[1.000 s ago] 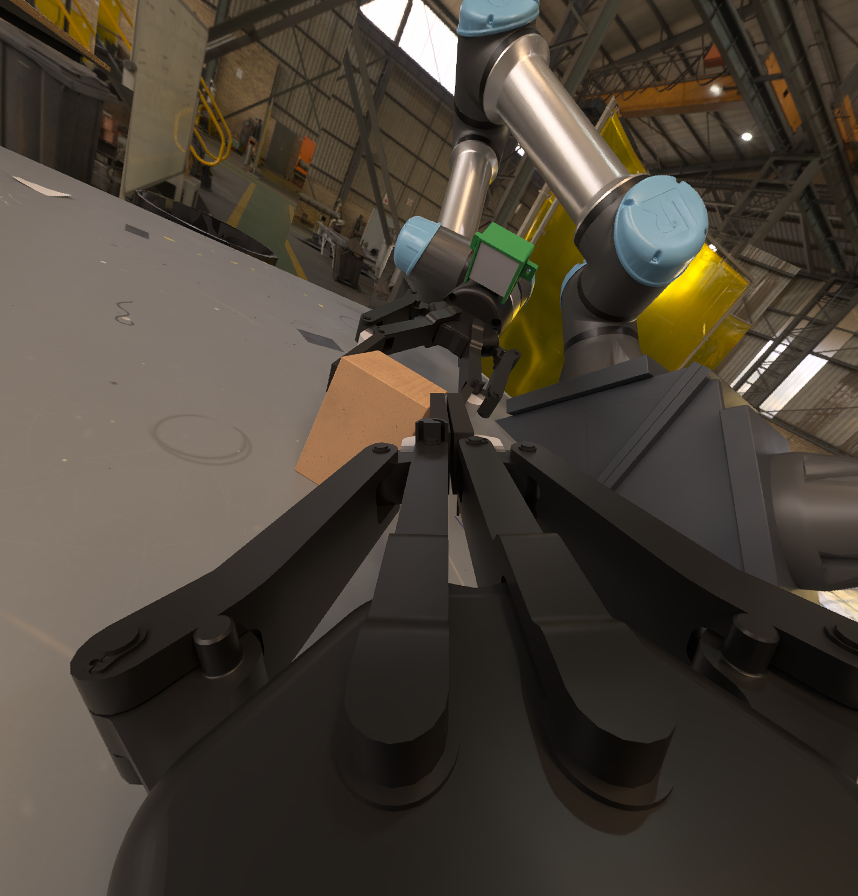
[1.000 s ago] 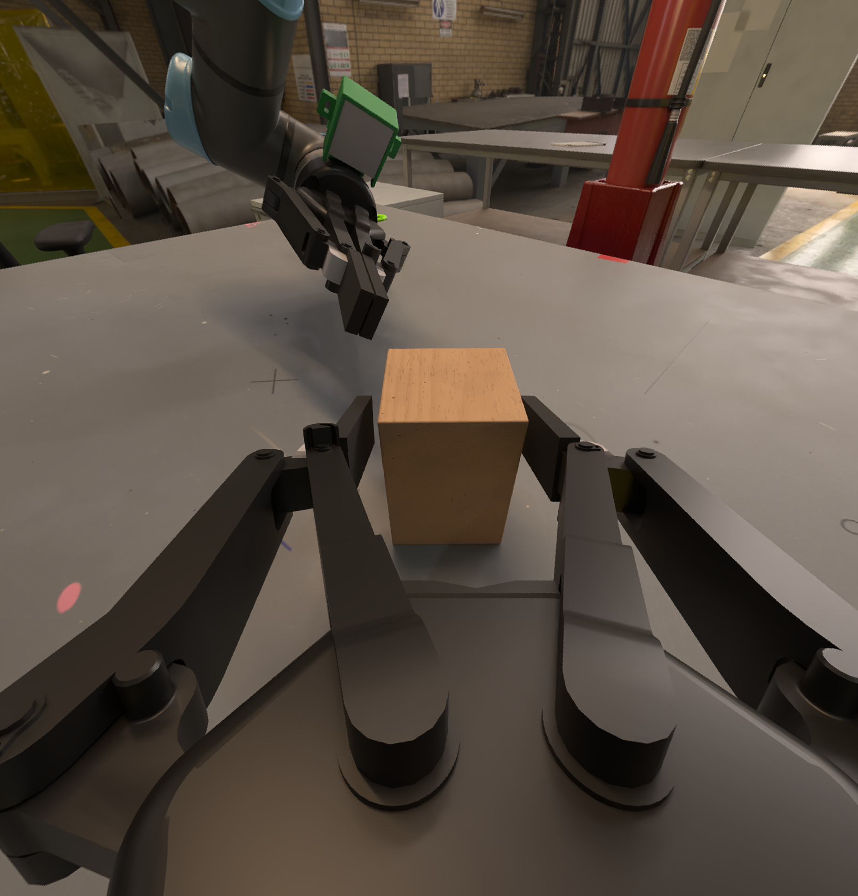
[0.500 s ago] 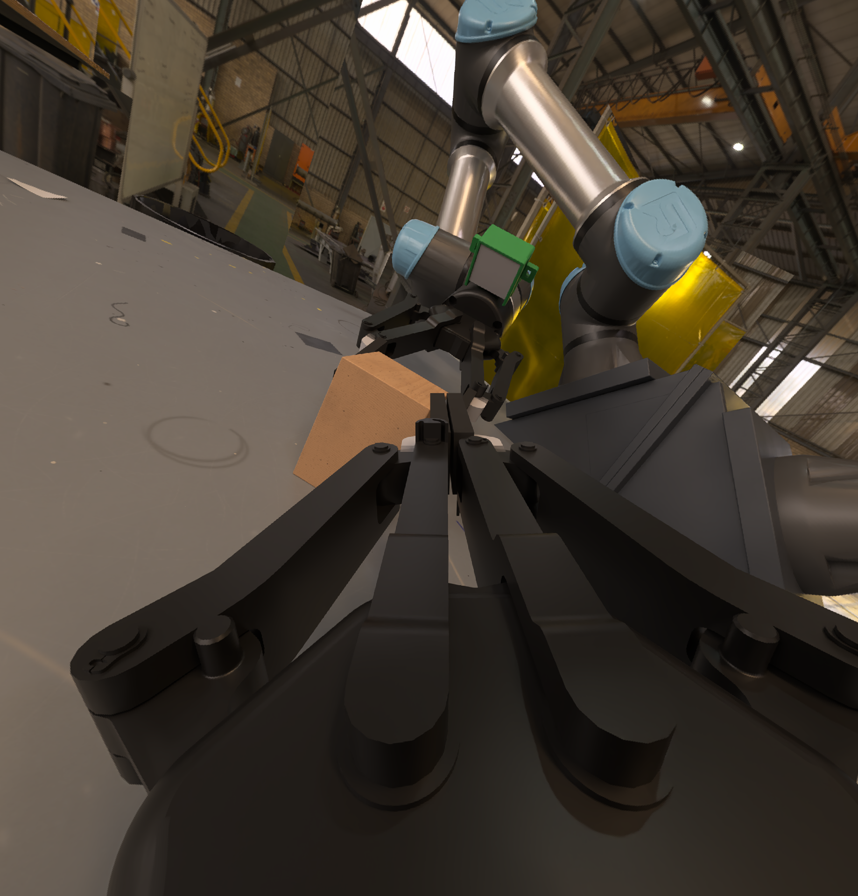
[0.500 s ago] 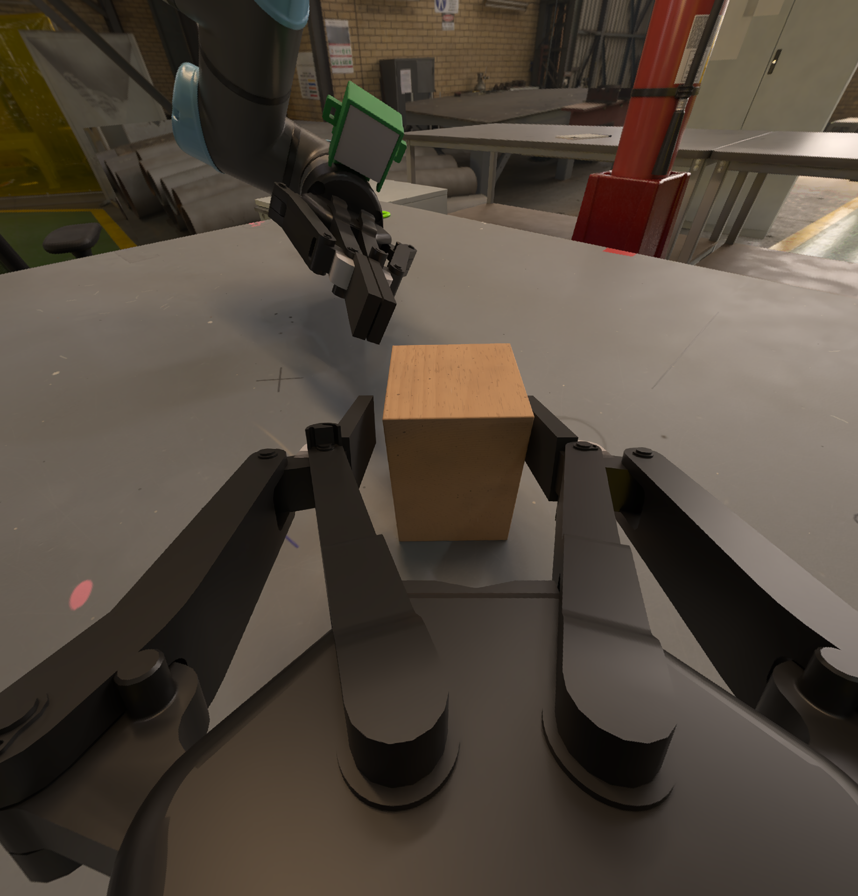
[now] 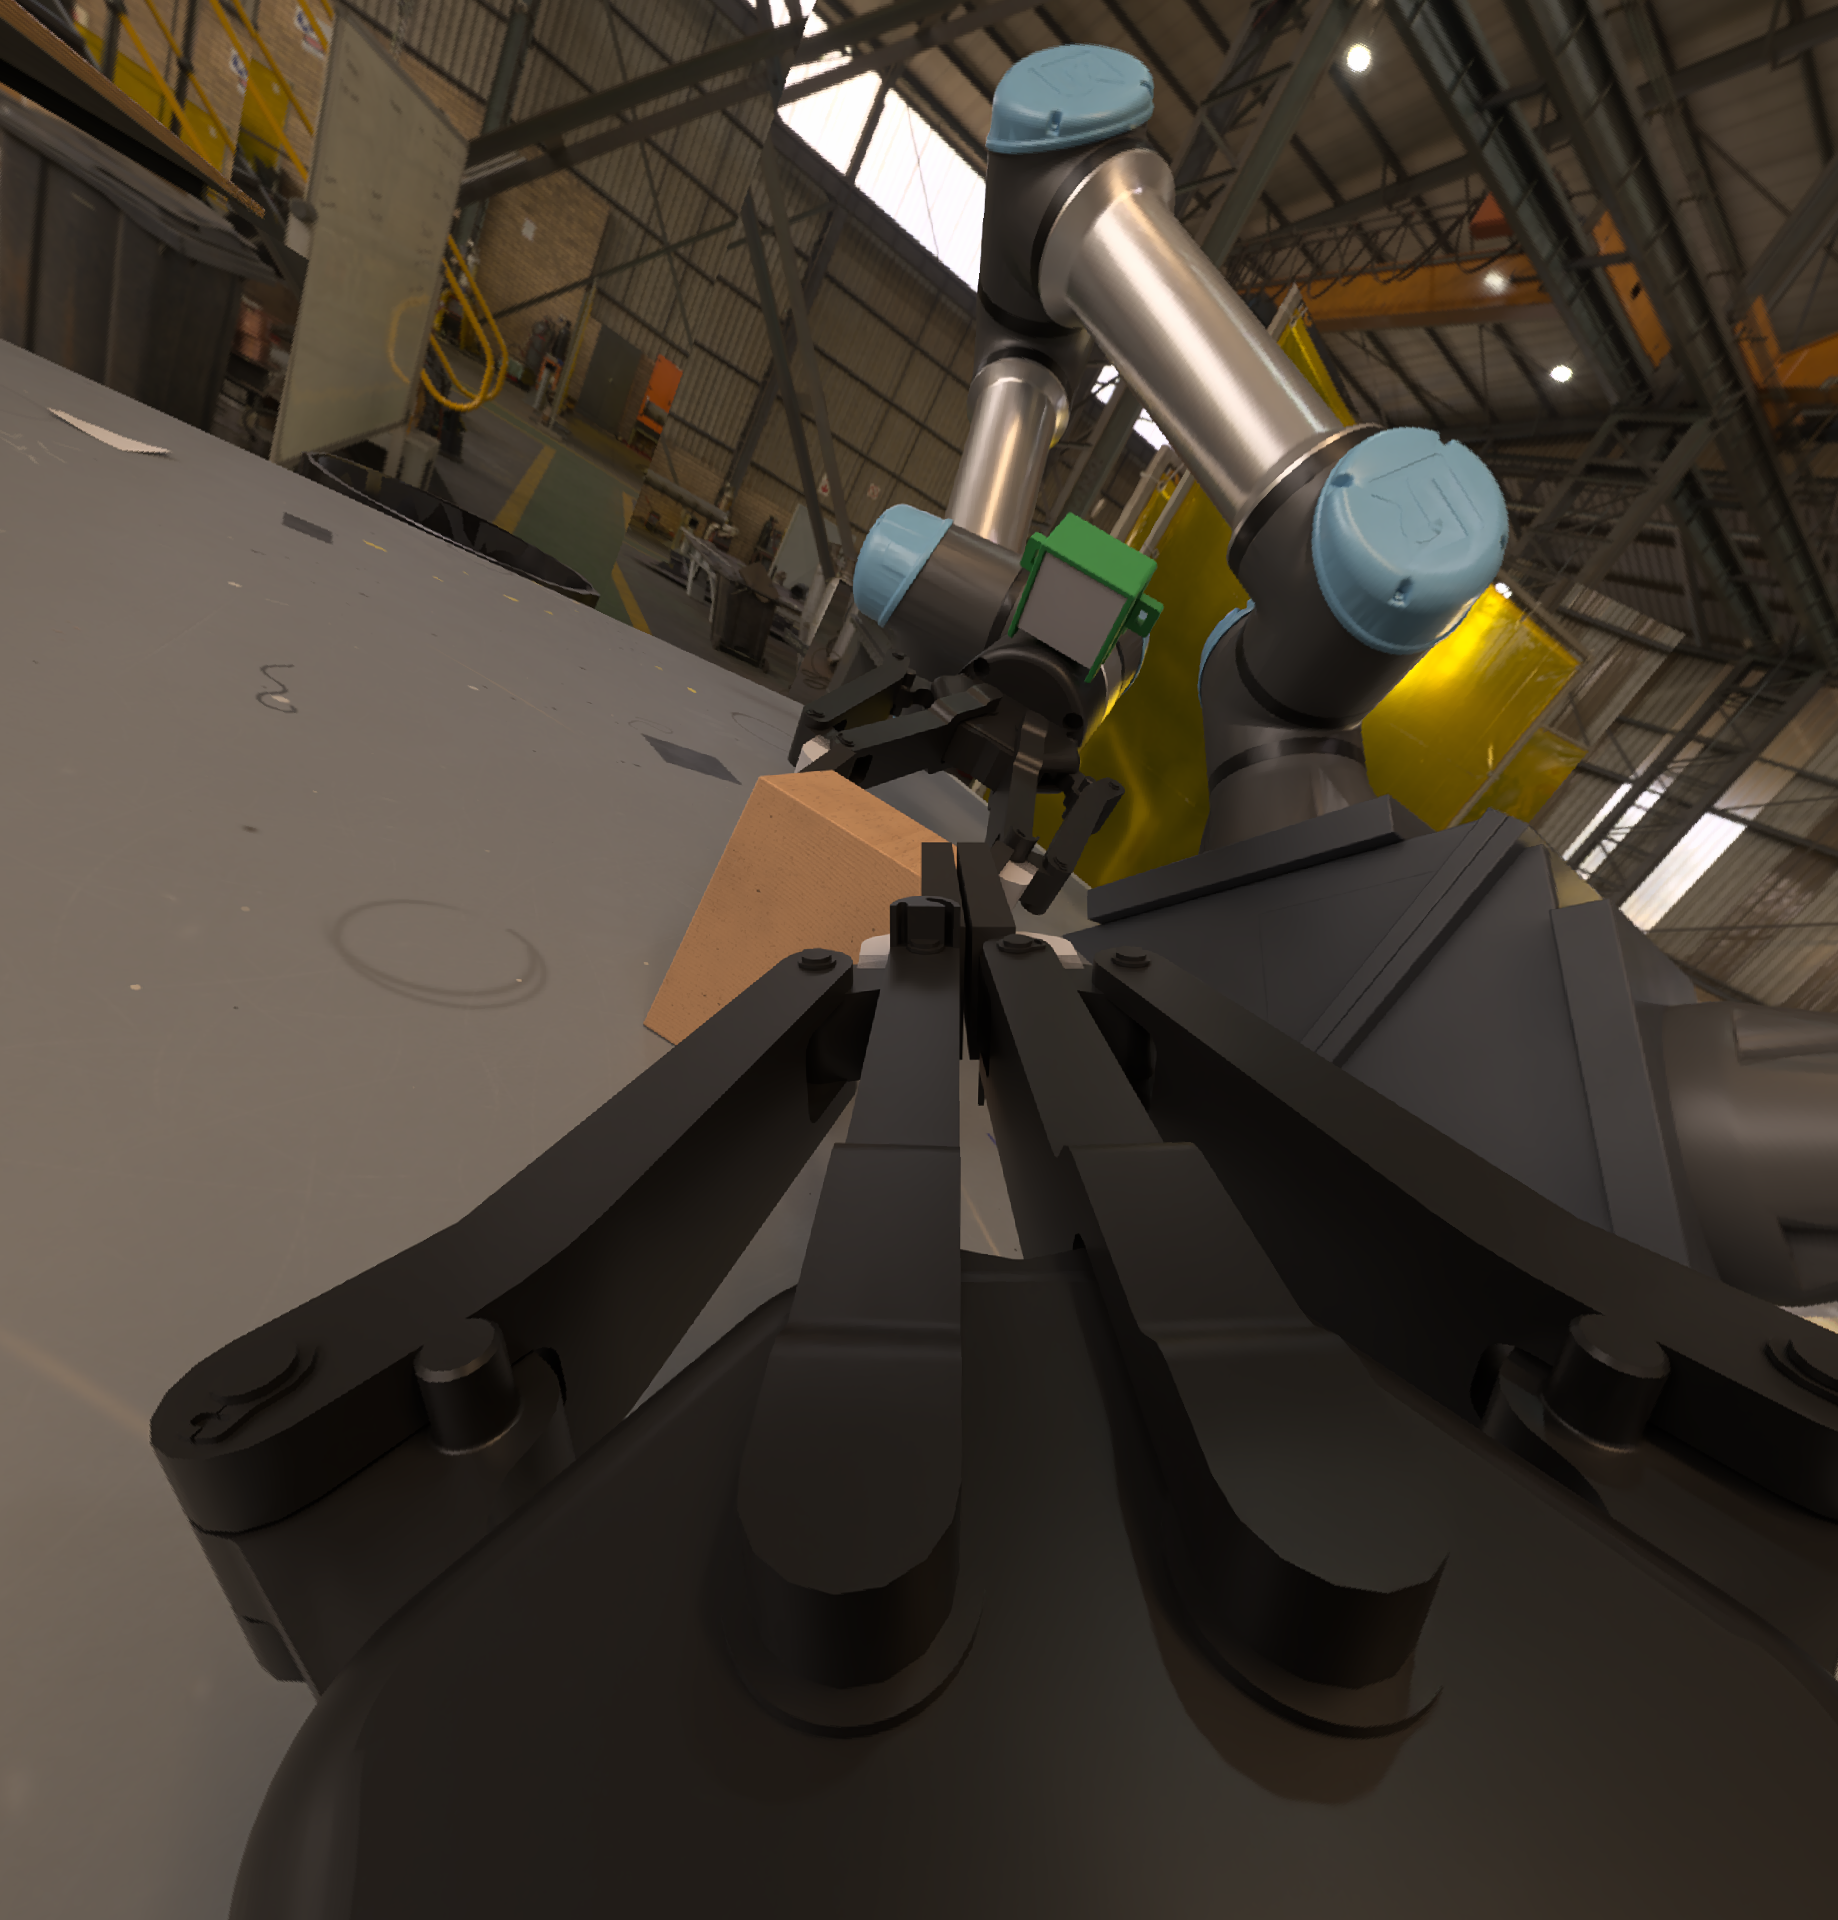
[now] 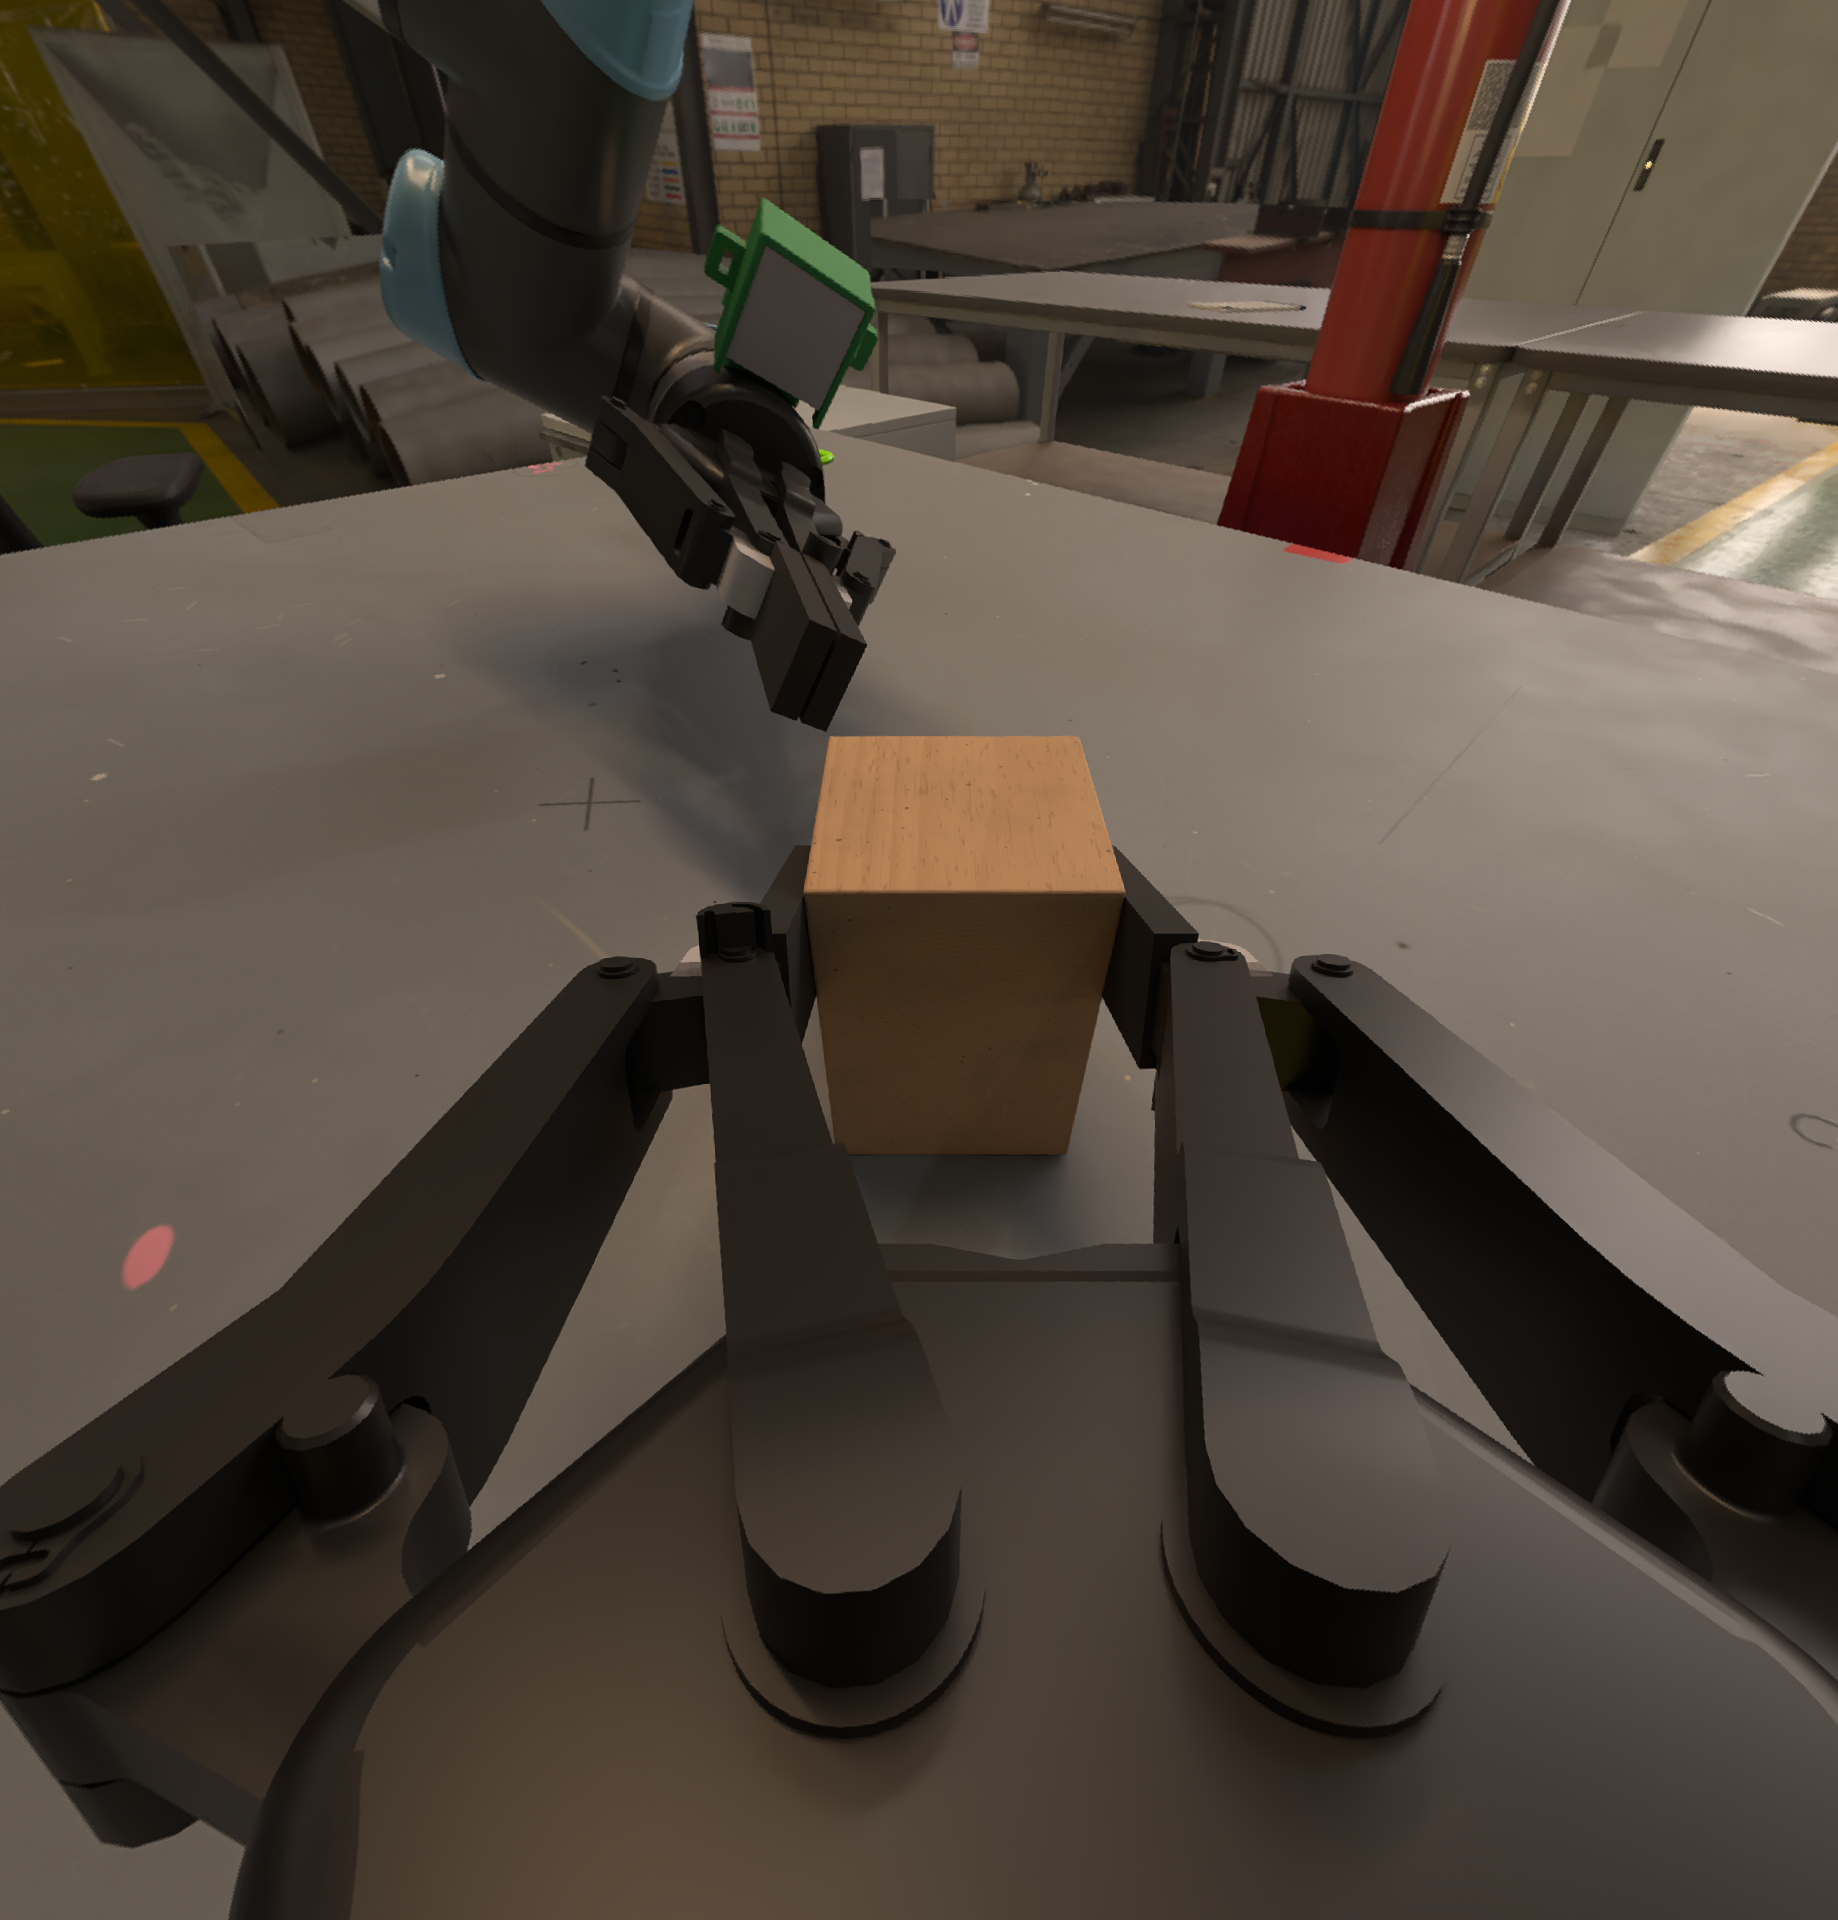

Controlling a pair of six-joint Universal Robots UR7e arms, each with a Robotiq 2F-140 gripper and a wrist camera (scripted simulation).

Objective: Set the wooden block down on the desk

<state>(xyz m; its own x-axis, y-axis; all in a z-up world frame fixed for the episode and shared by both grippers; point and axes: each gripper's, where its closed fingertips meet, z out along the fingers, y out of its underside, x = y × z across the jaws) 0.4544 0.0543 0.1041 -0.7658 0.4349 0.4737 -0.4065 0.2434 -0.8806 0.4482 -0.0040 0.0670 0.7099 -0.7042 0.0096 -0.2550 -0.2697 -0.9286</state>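
The wooden block (image 6: 962, 935) is a tall light-brown cuboid, standing upright between my right gripper's (image 6: 965, 940) fingers. Both pads press on its side faces, so the gripper is shut on it. Its base sits at or just above the grey desk (image 6: 271, 831), with a shadow right beneath; I cannot tell if it touches. In the left wrist view the block (image 5: 790, 904) stands under the right gripper (image 5: 956, 790). My left gripper (image 5: 956, 883) is shut and empty. It hovers tilted just beyond the block's far top edge in the right wrist view (image 6: 811, 665).
The desk carries a red dot (image 6: 148, 1255), a drawn cross (image 6: 590, 802) and a ring mark (image 5: 437, 954). The right arm's dark base mount (image 5: 1414, 987) stands behind the block. A red pillar (image 6: 1351, 416) and other tables lie past the far edge.
My right gripper has closed its fingers onto the block's sides, and the block has stayed in place. The left gripper stays shut.
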